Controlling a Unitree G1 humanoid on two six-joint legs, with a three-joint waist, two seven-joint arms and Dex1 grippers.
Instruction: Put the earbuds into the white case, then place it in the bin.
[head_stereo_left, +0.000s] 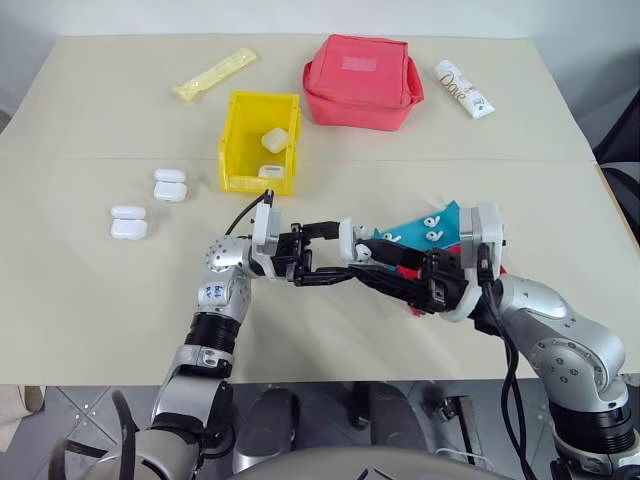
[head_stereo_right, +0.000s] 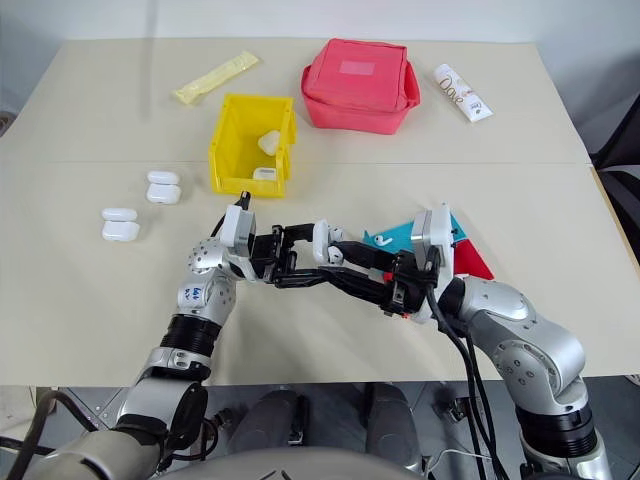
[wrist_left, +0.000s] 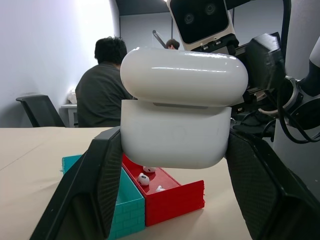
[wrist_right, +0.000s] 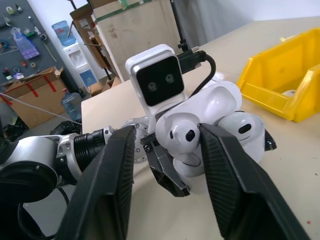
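At frame centre, above the counter (head_stereo_left: 100, 330), the white case (wrist_left: 177, 112) is clamped, lid raised, between the closed fingers of the left tool (head_stereo_left: 335, 262). An earbud (wrist_right: 182, 136) is seen between the parted fingers of the right tool (wrist_right: 167, 165), at the case's opening; whether it is gripped cannot be told. The yellow bin (head_stereo_left: 240, 150), upper centre, holds two cases.

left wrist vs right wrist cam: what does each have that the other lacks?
Left wrist: teal tray, red tray with loose earbuds, a seated person behind.
Right wrist: one earbud between the right gripper fingers, at the white case; yellow bin beyond.
Both: the white case clamped in the left gripper.
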